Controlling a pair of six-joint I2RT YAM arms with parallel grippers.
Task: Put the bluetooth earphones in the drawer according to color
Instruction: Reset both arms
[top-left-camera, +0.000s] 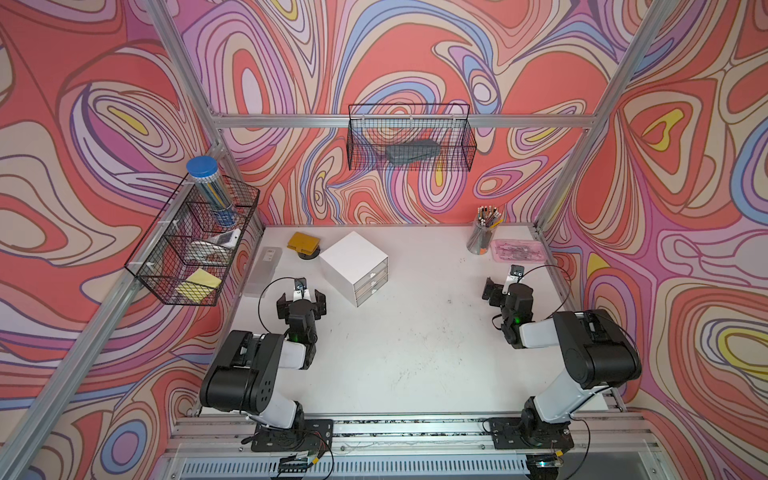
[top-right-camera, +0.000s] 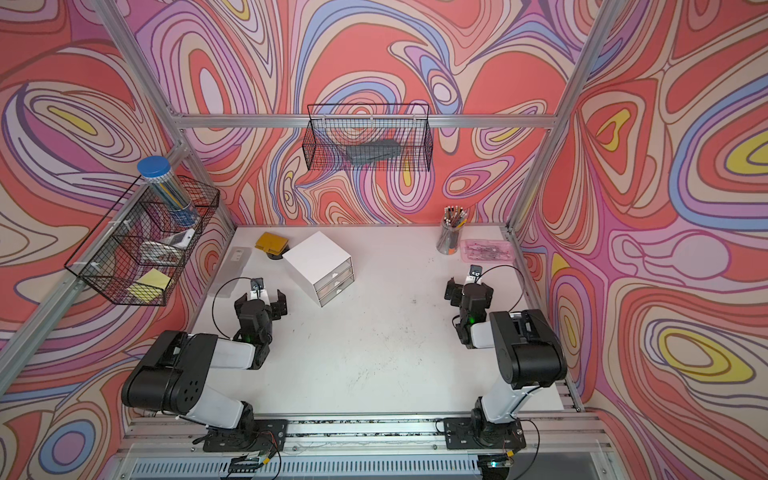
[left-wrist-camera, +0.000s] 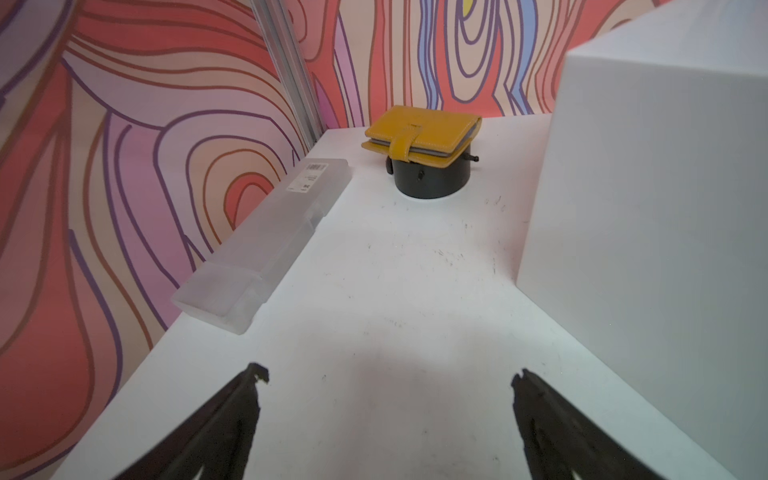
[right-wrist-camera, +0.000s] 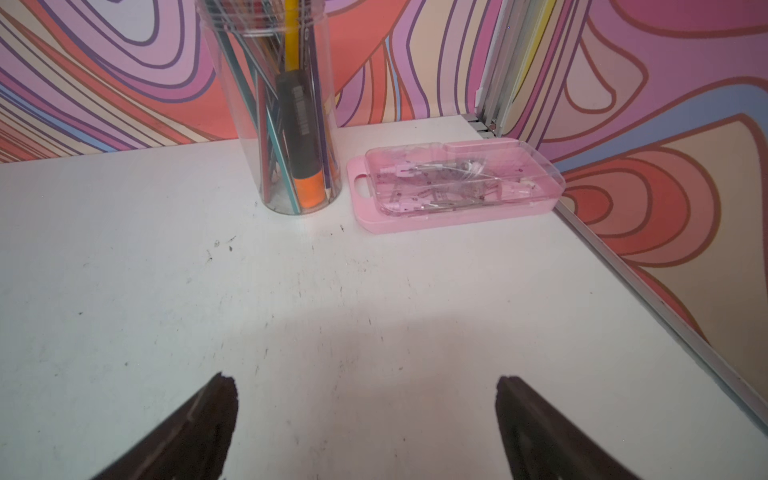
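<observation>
Showing drawer (top-left-camera: 353, 266) fronts: top views only; left fingers (left-wrist-camera: 220, 424), right fingers (right-wrist-camera: 199, 424) spread wide.

Inside a robotics lab cell. Walled with swirl-printed panels (top-left-camera: 415, 62) on aluminium framing (top-left-camera: 291, 121). Fitted with two rail-mounted arms (top-left-camera: 249, 374) at a white counter (top-left-camera: 415, 353).

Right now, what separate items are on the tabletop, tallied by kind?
White drawer cabinet: 1
Frosted box: 1
Yellow wallet: 1
Black round base: 1
Clear pencil cup: 1
Pink tray: 1
Earphone cases in view: 0
Total: 6
</observation>
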